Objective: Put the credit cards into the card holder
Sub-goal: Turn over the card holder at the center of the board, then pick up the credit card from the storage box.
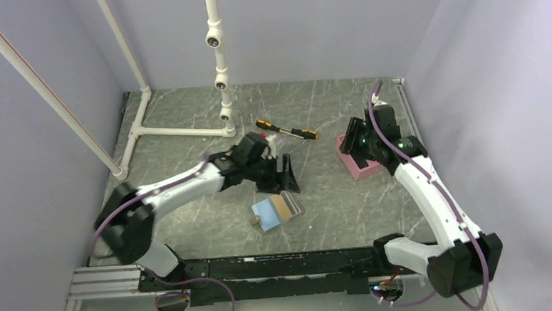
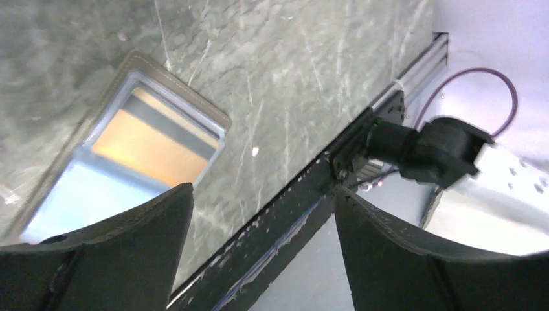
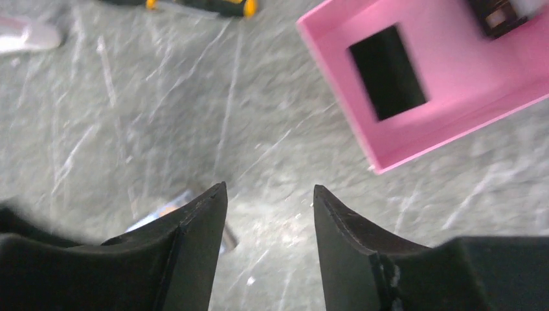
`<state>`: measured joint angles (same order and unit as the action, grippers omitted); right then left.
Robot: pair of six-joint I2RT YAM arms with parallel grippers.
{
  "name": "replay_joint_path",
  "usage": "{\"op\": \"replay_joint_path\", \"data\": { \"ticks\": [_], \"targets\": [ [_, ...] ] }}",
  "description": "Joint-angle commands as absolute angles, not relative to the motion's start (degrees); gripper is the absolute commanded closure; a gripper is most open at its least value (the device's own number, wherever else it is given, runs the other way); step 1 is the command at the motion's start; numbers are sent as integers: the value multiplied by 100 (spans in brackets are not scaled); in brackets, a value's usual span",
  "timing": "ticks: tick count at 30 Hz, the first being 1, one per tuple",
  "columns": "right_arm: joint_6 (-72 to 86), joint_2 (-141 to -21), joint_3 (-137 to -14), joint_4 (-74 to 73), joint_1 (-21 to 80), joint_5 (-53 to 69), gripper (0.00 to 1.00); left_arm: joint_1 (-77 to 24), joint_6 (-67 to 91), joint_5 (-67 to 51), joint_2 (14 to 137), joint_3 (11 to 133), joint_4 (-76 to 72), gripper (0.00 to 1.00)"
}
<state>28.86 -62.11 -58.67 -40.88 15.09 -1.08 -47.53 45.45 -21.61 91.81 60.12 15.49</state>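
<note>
1. Grey table (image 1: 206,230) with thin white lines sits inside pale purple walls. White pipes (image 1: 219,73) stand at the back left.
2. On the left side, the left gripper (image 1: 286,175) is just behind the card holder (image 1: 277,212). Its jaws are spread wide and nothing is between them. It is moving quickly.
3. The card holder lies open and flat near the middle of the table, toward the front. Its long side runs left to right, with the right end a little farther back. The light blue inside faces up. A tan card (image 1: 285,207) sits in the pocket on the right half, so one card looks put away.
4. A yellow and black screwdriver (image 1: 287,131) lies farther back. It is not part of this job.
5. The pink tray (image 1: 359,171) sits on the right, well apart from the holder. A black card (image 3: 387,71) lies flat inside it and is not yet put away.
6. The right gripper (image 1: 360,140) hovers over the tray. Its jaws are apart and hold nothing. I think it is there to reach for that black card.
</note>
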Motion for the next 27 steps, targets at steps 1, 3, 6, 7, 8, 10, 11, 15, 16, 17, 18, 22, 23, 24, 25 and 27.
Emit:
{"op": "replay_joint_path", "data": {
  "ticks": [1,3,6,7,8,10,11,15,16,17,18,22,23,24,25,27],
  "targets": [
    [2308,-6967,-6666,-4336,1230,-1297,39,-4541,3489,-2330,7681,6275,2797,13],
    [2014,-7459,-7011,-4432,1187,-2005,27,-4508,3121,-2110,7276,6454,3486,11],
    [1584,-8252,-7608,-4633,1037,-2673,18,-4447,2706,-1809,6827,6661,4212,8],
    [1416,-8421,-7664,-4554,956,-2687,17,-4418,2597,-1741,6740,6718,4356,7],
    [1279,-8579,-7734,-4452,852,-2607,18,-4399,2514,-1724,6688,6773,4457,6],
    [1025,-8959,-7922,-4433,700,-2357,23,-4345,2340,-1872,6706,6870,4552,5],
    [940,-9130,-7991,-4434,683,-2359,25,-4325,2270,-1962,6739,6889,4549,5],
    [862,-9722,-8199,-4586,659,-2654,46,-4247,2106,-2301,6900,6843,4421,6],
    [846,-9831,-8208,-4577,659,-2751,46,-4221,2061,-2377,6926,6825,4395,6],
    [825,-9930,-8217,-4567,653,-2827,46,-4200,2026,-2427,6940,6790,4362,6],
    [793,-10004,-8244,-4556,651,-2862,46,-4162,1996,-2468,6939,6761,4338,6],
    [716,-10389,-8474,-4632,642,-3272,46,-3943,1891,-2678,6962,6597,4193,5],
    [694,-10446,-8528,-4652,634,-3330,46,-3885,1859,-2733,6980,6563,4185,5],
    [672,-10502,-8560,-4657,633,-3383,46,-3837,1843,-2782,7001,6534,4172,5],
    [650,-10553,-8582,-4660,631,-3448,46,-3781,1807,-2836,7019,6512,4167,5],
    [606,-10645,-8597,-4648,618,-3522,46,-3707,1749,-2891,7046,6484,4158,5]
  ]
}}
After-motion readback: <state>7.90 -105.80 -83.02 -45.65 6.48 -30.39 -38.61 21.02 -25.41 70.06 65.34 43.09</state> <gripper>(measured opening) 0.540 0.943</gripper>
